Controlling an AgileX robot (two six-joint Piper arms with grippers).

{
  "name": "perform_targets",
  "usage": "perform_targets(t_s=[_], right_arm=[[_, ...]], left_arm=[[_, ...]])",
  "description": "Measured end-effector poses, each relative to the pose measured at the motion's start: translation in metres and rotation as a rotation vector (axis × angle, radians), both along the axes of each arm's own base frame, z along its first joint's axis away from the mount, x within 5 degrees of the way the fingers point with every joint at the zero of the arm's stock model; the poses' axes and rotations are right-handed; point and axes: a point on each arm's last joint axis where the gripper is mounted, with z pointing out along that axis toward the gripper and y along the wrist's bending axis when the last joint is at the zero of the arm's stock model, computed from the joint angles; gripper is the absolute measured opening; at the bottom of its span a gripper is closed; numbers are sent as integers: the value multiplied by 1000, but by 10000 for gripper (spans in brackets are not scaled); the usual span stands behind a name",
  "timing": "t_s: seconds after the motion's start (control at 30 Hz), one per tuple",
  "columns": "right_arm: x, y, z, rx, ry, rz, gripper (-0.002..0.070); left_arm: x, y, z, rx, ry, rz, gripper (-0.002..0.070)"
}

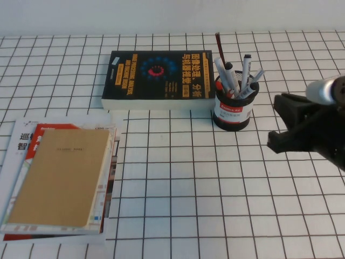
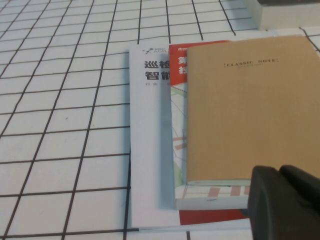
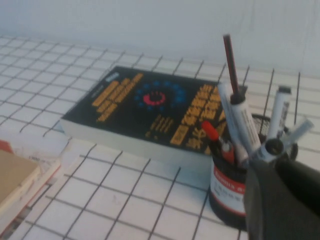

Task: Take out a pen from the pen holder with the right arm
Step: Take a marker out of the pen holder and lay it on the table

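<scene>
Right now the right gripper [image 1: 277,141] hangs above the table [image 1: 215,189] near its right edge, just to the right of the holder [image 1: 233,113] and apart from it. Its fingers are clenched on nothing. In the right wrist view the dark fingertips sit low beside the holder's rim, and none of the pens [image 1: 237,75] is touched.

The holder is a black cup with a red and white label. It stands upright toward the back of the table, right of centre, just off the right end of the book [image 1: 153,78]. Several pens lean out of it at different angles: white barrels with black caps, one with a red cap, and a thin dark red one that rises highest.

The book lies flat at the back centre, with a black cover and orange print.

A stack [image 1: 59,178] of booklets, topped by a tan notebook [image 2: 250,110], lies at the front left corner.

The left gripper [image 2: 280,200] shows only in its own wrist view, over the near corner of the stack. Its two dark fingers are pressed together and hold nothing.
</scene>
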Motion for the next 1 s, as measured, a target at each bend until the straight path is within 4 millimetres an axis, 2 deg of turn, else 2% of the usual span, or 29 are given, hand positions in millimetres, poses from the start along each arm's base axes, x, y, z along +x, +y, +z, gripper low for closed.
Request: perform_targets(t_s=[0.1,0.3,0.37,0.57,0.73,1.0], right_arm=[[7,10,-3,7,-70,-7,70],[26,20,-13,6,-126,-51,260],[34,26,-14,-8,-140,-46,295],[66,48,-4,-40,-179,-15,321],[112,65,9,-75,-136,9,322],[172,83,-9,-128,-20,30,323]], left_arm=[[0,0,0,0,0,0,-4],[0,0,0,0,0,0,-4],[0,0,0,0,0,0,-4],[0,0,0,0,0,0,-4],[0,0,0,0,0,0,-4],[0,0,0,0,0,0,-4]])
